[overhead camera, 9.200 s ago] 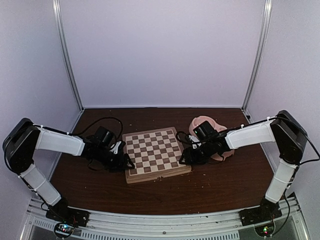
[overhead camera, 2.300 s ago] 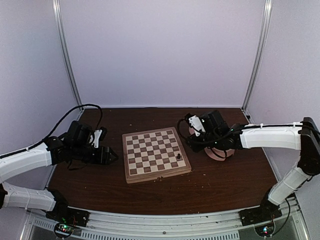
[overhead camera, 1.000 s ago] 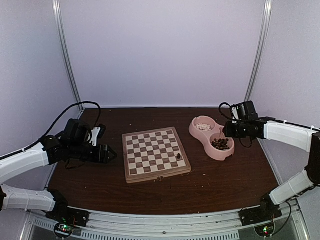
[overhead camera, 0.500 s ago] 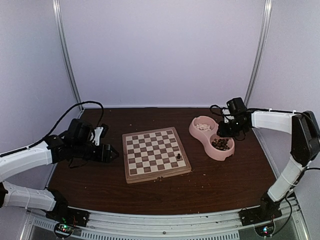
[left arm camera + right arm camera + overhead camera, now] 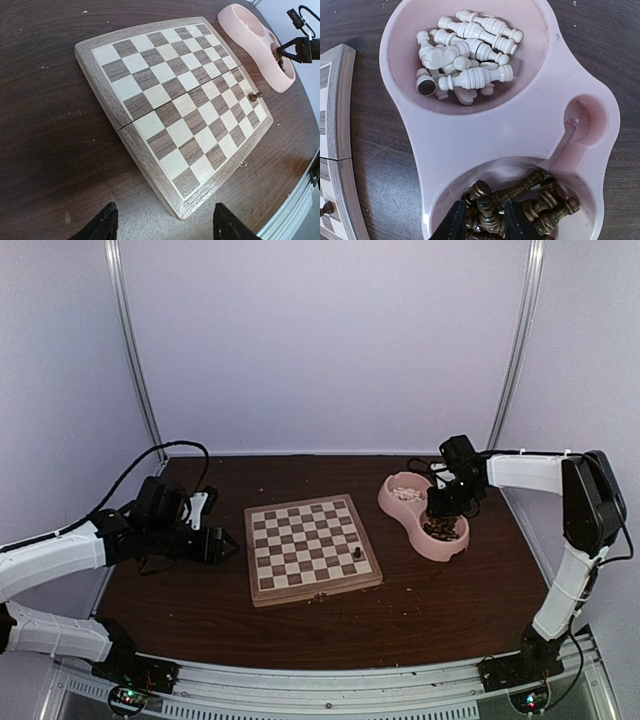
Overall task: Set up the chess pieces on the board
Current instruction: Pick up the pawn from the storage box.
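1 dark chess piece (image 5: 485, 204) sits between the right claw's (image 5: 485, 212) narrowly parted fingers (image 5: 456, 222), inside the pink bowl (image 5: 520, 131).

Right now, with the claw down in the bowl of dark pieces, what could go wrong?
The right gripper straddles one dark piece in a tangled pile, so it might pinch two at once or grab it crooked. Carrying it across, it could also bump the lone piece already standing on the board.
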Robot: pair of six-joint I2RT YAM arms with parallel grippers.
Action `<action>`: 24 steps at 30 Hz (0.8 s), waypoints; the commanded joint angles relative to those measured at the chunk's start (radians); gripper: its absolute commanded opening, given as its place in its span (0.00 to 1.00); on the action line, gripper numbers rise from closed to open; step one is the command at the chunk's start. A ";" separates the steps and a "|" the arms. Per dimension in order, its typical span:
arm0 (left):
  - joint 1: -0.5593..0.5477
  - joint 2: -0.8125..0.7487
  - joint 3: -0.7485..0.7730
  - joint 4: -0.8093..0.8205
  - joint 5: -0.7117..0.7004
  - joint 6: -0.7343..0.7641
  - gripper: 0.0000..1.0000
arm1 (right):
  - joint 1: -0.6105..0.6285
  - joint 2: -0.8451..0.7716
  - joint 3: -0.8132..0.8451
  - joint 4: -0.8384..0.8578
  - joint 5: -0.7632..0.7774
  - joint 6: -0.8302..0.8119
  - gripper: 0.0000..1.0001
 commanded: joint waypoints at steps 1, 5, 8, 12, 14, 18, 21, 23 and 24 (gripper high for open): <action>0.000 0.016 0.037 0.039 0.002 0.026 0.65 | 0.017 0.023 0.042 -0.039 0.032 -0.027 0.29; 0.000 0.021 0.037 0.038 0.004 0.026 0.65 | 0.022 0.036 0.052 -0.057 0.064 -0.036 0.28; 0.000 0.021 0.036 0.036 0.004 0.028 0.65 | 0.026 0.047 0.058 -0.059 0.068 -0.037 0.28; 0.000 0.021 0.040 0.029 0.001 0.033 0.65 | 0.032 0.068 0.073 -0.066 0.068 -0.040 0.27; 0.000 0.021 0.042 0.026 0.000 0.034 0.65 | 0.038 0.076 0.080 -0.070 0.072 -0.045 0.26; 0.000 0.021 0.040 0.025 -0.001 0.034 0.65 | 0.045 0.085 0.088 -0.076 0.094 -0.049 0.25; 0.000 0.022 0.038 0.026 -0.003 0.034 0.65 | 0.045 0.090 0.094 -0.077 0.101 -0.049 0.24; 0.000 0.024 0.038 0.025 -0.002 0.035 0.65 | 0.047 0.095 0.100 -0.085 0.119 -0.052 0.23; 0.000 0.024 0.037 0.024 -0.002 0.036 0.65 | 0.049 0.095 0.102 -0.087 0.129 -0.053 0.23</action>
